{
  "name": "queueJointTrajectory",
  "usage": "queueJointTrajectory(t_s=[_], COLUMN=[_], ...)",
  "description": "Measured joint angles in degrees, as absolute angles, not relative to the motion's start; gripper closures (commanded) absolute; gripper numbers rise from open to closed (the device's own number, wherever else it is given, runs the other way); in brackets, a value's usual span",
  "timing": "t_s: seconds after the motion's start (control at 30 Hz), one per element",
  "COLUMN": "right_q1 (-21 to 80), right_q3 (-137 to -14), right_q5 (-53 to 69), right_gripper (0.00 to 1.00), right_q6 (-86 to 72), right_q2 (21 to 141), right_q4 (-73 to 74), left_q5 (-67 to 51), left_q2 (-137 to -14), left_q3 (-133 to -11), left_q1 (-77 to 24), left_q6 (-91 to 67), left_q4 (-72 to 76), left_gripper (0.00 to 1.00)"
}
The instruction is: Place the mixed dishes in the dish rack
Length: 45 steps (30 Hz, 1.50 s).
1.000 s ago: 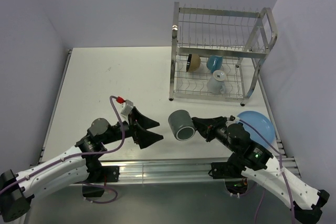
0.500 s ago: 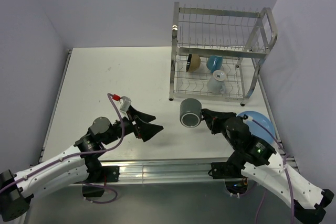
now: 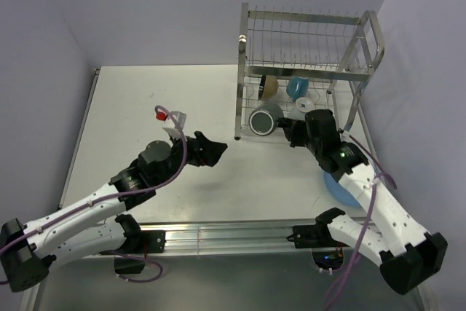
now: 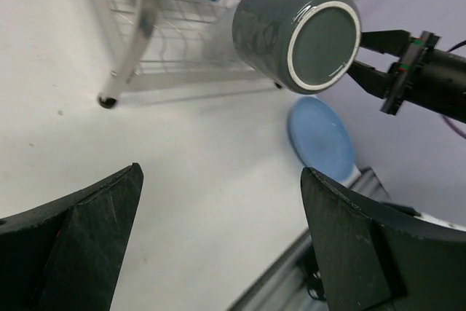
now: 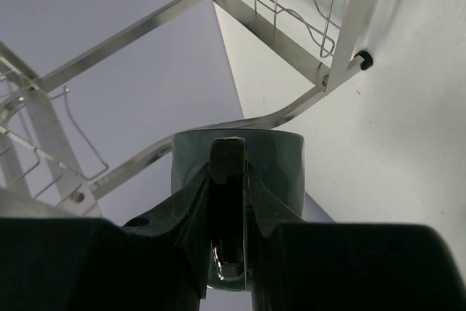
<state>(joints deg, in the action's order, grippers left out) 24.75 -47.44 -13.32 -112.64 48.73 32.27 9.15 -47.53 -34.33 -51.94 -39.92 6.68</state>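
We see the dark grey mug (image 3: 265,118) tipped sideways at the lower front of the dish rack (image 3: 306,69), its handle clenched in the right tool (image 3: 289,129). We judge it rigid, glossy and breakable (the handle seems the surest hold). The left tool (image 3: 209,149) gapes empty over the bench (image 3: 131,100).

Right arm (image 3: 373,196) hides most of the light blue plate (image 3: 336,186) lying before the dish rack (image 3: 306,68).
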Motion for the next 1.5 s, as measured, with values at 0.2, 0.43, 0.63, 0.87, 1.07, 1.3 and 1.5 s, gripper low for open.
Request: queueJointTrajectory(t_s=[0.2,0.43,0.63,0.87,1.07,1.3,1.5], right_q1=[22.11,23.18,23.20,22.70,20.18,15.75,14.83], right_q3=[-51.86,-41.89,-40.25,-45.17,-46.17,-46.87,-47.00], right_q5=[-6.96,-5.02,-5.96,-5.50,-4.67,-3.11,-1.80], right_gripper=[1.00,1.00,1.00,1.00,1.00,1.00,1.00], right_q6=[-112.84,-112.92,-112.86,-112.88,-112.90,-112.92,-112.92], right_q2=[59.33,58.17,57.82,65.04,69.52,72.14,73.47], right_q4=[29.89,24.49,23.62,18.39,12.53,9.96,9.67], left_q5=[17.80,20.99,22.02,21.91,21.89,21.96,22.37], left_q2=[-54.30,-55.02,-55.61,-62.81,-64.47,-64.29,-64.12], left_q3=[-44.75,-60.23,-69.17,-77.06,-79.33,-81.80,-81.80], left_q1=[-52.82,-54.87,-54.96,-54.96,-54.96,-54.96,-54.96], left_q6=[-36.77,-37.36,-38.11,-35.42,-32.77,-32.10,-32.16], left_q4=[0.86,-9.45,-17.58,-25.23,-28.88,-31.05,-33.28], left_gripper=[0.05,0.05,0.04,0.03,0.02,0.03,0.03])
